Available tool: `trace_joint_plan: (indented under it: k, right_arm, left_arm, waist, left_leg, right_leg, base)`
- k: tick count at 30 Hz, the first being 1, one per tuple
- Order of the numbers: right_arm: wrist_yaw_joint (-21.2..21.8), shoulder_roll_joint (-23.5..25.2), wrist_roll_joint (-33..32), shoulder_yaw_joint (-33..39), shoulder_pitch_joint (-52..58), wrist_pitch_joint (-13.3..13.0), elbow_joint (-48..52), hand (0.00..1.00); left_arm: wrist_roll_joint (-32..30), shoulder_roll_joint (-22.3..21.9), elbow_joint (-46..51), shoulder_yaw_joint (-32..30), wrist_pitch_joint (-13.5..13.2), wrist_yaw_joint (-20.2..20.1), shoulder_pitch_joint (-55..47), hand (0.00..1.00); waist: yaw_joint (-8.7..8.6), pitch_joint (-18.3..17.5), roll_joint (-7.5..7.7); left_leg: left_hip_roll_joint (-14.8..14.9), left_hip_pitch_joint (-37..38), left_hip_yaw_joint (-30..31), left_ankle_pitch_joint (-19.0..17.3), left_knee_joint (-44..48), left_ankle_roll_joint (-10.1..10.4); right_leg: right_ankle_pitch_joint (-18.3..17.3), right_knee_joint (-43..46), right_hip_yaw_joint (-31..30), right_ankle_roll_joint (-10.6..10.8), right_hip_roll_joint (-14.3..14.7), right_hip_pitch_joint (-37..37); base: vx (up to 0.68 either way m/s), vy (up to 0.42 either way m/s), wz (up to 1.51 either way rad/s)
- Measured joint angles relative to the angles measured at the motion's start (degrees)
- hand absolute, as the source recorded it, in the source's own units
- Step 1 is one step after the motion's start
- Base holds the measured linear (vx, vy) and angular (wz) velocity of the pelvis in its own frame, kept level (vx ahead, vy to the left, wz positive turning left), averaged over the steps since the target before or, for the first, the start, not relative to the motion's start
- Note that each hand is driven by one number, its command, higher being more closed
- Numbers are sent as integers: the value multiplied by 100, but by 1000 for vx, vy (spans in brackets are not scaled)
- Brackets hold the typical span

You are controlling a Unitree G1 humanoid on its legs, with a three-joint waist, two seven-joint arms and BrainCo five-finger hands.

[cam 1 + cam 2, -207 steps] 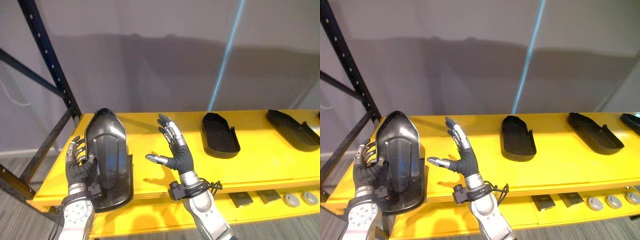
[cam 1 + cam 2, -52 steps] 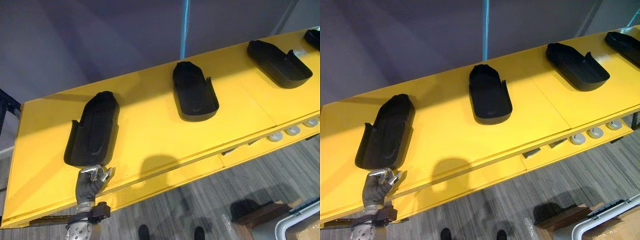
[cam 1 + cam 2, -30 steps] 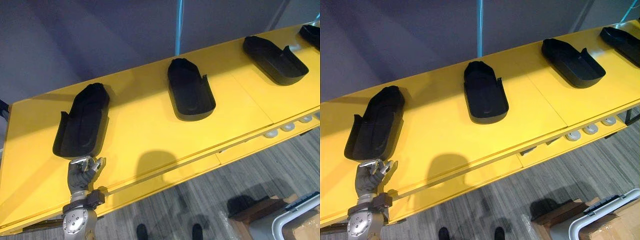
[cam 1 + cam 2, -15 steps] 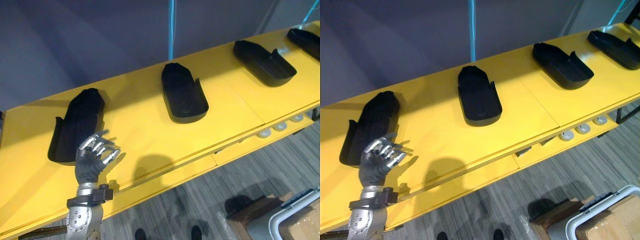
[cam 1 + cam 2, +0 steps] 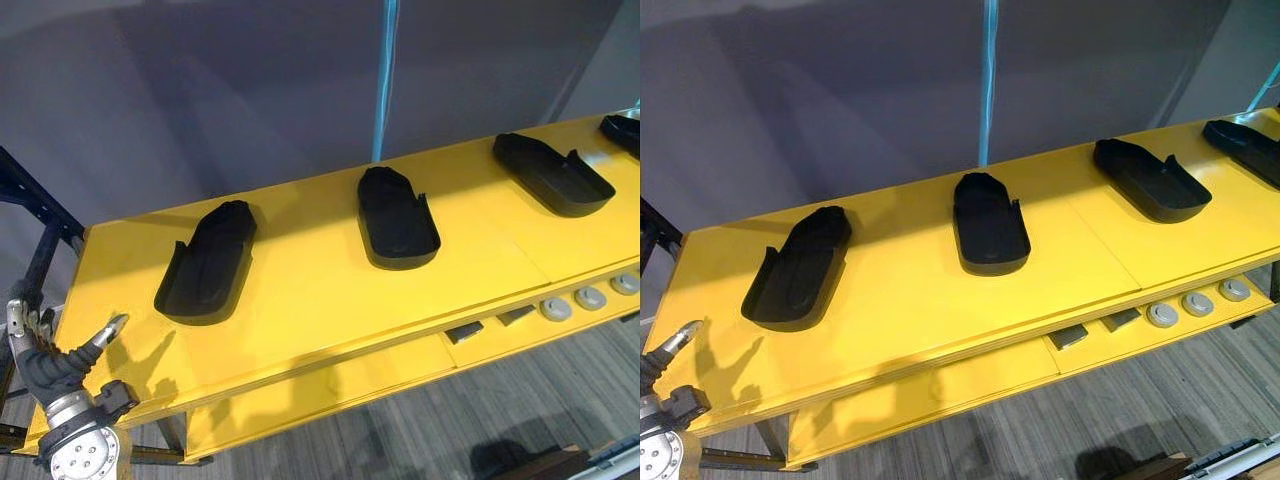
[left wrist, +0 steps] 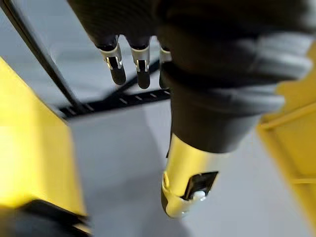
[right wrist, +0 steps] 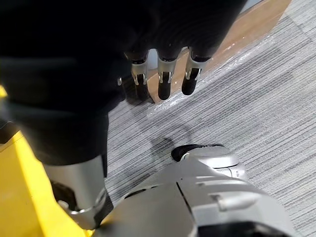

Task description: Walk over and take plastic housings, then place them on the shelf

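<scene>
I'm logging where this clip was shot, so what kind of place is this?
Probably a workshop or factory storage area: a long yellow shelf on a dark steel rack frame holds black plastic housings spaced in a row, with small round parts on a lower ledge.

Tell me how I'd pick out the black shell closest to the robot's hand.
Find the long yellow shelf with a row of black plastic housings on it. Go to its left end, near the left hand and the dark rack post: the leftmost housing lies there. Its closed tip slants rightward, unlike its neighbours.
</scene>
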State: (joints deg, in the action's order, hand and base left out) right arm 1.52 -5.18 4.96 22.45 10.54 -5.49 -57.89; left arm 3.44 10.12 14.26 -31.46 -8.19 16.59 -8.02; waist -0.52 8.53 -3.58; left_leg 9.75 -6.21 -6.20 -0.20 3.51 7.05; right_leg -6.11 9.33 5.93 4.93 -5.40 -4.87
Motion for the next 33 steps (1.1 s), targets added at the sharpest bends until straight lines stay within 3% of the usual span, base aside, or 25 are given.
trace_joint_plan:
  k: [5,12,15,22,26,30,33]
  right_arm:
    - [29,36,10,4,101,64,56,0]
    - [30,65,6,-10,124,86,95,0]
    - [29,70,-11,-20,121,85,105,0]
    - [19,117,-18,-125,121,81,105,0]
    - [20,127,-21,-133,119,77,101,0]
    - [28,125,-132,-126,117,76,96,0]
    - [68,124,-131,-121,118,76,82,0]
  left_arm:
    - [-42,219,-698,-108,227,-3,134,0]
    - [101,921,-1867,-29,242,-89,739,0]
    - [468,1312,-2308,336,224,-111,1043,0]
    - [1128,1340,-2551,1043,62,-365,1275,0]
    - [1870,1342,-2465,1454,-217,-752,1242,0]
    - [2812,1329,-1660,1946,-322,-1438,729,0]
    - [3185,1216,-1327,1969,-366,-1834,468,0]
  waist:
    - [5,-161,23]
    - [-10,-229,189]
    - [-11,-162,312]
    - [-128,-77,409]
    - [-146,-38,402]
    - [-199,4,398]
    - [-218,12,385]
  left_leg:
    - [6,60,-61,53,-167,16]
    - [27,141,-230,131,-393,24]
    - [22,143,-323,132,-418,23]
    - [19,147,-432,130,-441,21]
    - [19,161,-466,130,-437,20]
    - [1,166,-468,128,-429,18]
    - [-7,180,-463,128,-426,16]
  right_leg:
    - [2,-45,-35,-3,15,-20]
    - [45,-108,-135,-59,43,-116]
    - [77,-145,-210,-79,40,-163]
    - [166,-286,-256,-100,41,-157]
    - [178,-286,-318,-88,40,-165]
    - [197,-292,-335,-65,21,-169]
    - [200,-297,-338,-60,15,-157]
  base:
    - [-4,2,-4]
    - [15,5,-10]
    - [9,14,-15]
    - [9,8,-6]
    - [-7,2,-4]
    - [-5,1,-1]
    - [0,0,0]
